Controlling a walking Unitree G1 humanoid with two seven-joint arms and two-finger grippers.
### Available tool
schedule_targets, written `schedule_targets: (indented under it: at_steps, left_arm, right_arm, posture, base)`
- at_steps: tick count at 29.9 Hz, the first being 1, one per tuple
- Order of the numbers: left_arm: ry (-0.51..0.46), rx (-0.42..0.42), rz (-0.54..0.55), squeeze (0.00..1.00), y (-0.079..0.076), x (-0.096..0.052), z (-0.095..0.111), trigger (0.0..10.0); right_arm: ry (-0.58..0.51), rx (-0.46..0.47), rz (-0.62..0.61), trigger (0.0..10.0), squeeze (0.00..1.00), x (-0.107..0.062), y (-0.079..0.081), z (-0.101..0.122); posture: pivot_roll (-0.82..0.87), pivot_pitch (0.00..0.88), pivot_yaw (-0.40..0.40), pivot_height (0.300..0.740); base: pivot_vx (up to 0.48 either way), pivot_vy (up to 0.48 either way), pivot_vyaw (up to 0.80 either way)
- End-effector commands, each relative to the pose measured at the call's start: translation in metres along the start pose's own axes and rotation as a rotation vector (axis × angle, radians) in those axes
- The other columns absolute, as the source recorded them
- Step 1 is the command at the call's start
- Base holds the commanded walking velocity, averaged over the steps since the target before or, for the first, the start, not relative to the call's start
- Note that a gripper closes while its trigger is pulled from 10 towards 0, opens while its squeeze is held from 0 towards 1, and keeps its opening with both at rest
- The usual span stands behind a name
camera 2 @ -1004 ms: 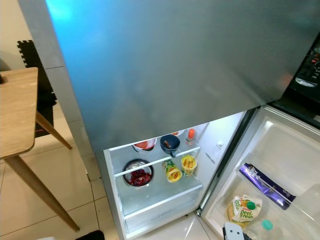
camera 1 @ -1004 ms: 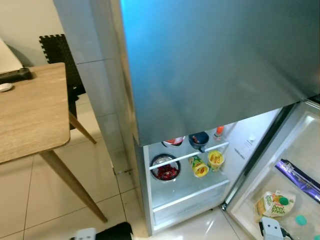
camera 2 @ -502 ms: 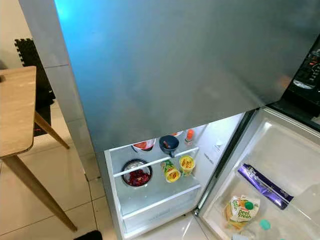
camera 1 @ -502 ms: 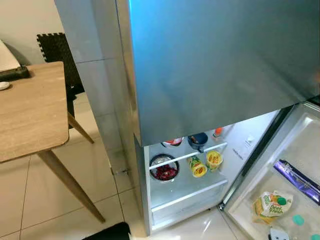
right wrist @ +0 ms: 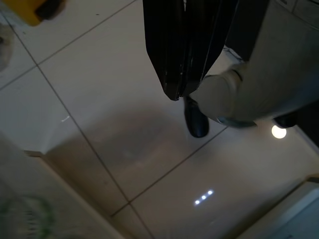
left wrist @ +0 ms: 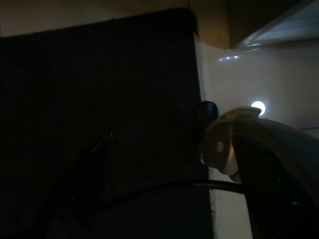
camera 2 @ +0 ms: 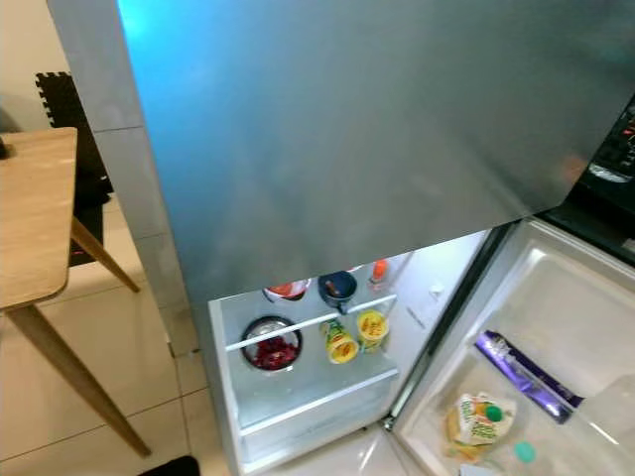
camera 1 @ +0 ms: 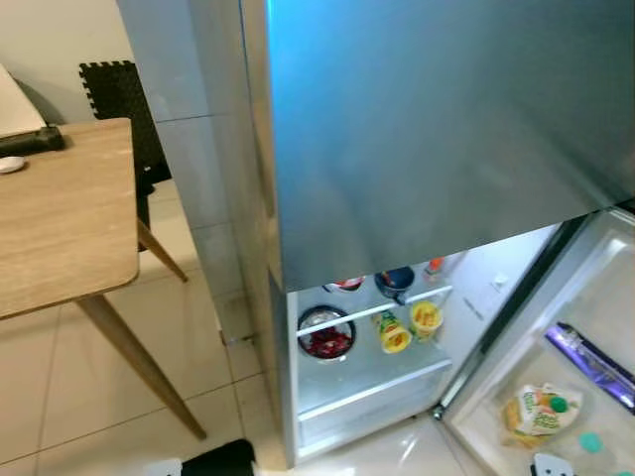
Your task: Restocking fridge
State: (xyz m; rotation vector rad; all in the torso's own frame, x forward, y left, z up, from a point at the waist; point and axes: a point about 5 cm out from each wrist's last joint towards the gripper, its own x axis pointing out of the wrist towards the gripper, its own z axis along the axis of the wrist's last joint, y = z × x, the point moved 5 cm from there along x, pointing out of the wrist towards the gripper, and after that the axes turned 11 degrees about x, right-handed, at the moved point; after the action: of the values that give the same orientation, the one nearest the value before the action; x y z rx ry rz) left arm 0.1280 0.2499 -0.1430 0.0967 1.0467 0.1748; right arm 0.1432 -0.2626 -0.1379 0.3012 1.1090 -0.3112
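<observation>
Looking down at fridge (camera 1: 427, 129): upper door shut, lower door (camera 2: 556, 327) swung open to right. Lit lower shelf (camera 1: 372, 315) carries bowl of red food (camera 1: 326, 335) at left, two yellow cups (camera 1: 409, 325), one lying on side and one upright, at right; blue bowl (camera 1: 396, 281) and orange-capped bottle (camera 1: 435, 266) farther back. Door bin holds purple packet (camera 2: 524, 374) and green-capped pouch (camera 2: 477, 420). Wooden tabletop (camera 1: 60, 218) at left. Right pincer (right wrist: 179, 74) hangs over floor tiles (right wrist: 99, 124), fingers pressed together. Left pincer: view too dark, can't tell state.
</observation>
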Motion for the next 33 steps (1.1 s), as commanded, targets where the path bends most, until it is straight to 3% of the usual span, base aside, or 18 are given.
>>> schedule_targets:
  at_steps: [1,10,19,33]
  left_arm:
    - [0.026,0.003,-0.026,0.0,-0.01,-0.001,-0.008,10.0]
    - [0.034,-0.015,-0.03,0.0,-0.01,-0.002,-0.01,10.0]
    - [0.031,-0.039,-0.031,0.0,-0.011,0.0,-0.007,10.0]
    - [0.056,-0.037,-0.049,0.0,-0.017,-0.002,-0.014,10.0]
  right_arm:
    - [-0.001,-0.002,-0.025,10.0,0.0,-0.002,-0.008,-0.001]
    - [0.012,-0.009,-0.027,10.0,0.0,-0.001,-0.006,-0.006]
    - [0.028,-0.032,-0.018,10.0,0.0,-0.001,-0.003,-0.011]
    - [0.039,-0.041,0.0,10.0,0.0,-0.001,-0.001,-0.012]
  posture:
    - [-0.06,0.0,-0.042,0.74]
    - [-0.07,0.0,-0.023,0.74]
    - [-0.07,0.0,-0.024,0.74]
    - [-0.07,0.0,-0.028,0.74]
  base:
    - [0.0,-0.48,0.0]
    - [0.0,-0.428,0.0]
    - [0.0,0.0,0.0]
    - [-0.297,0.0,0.0]
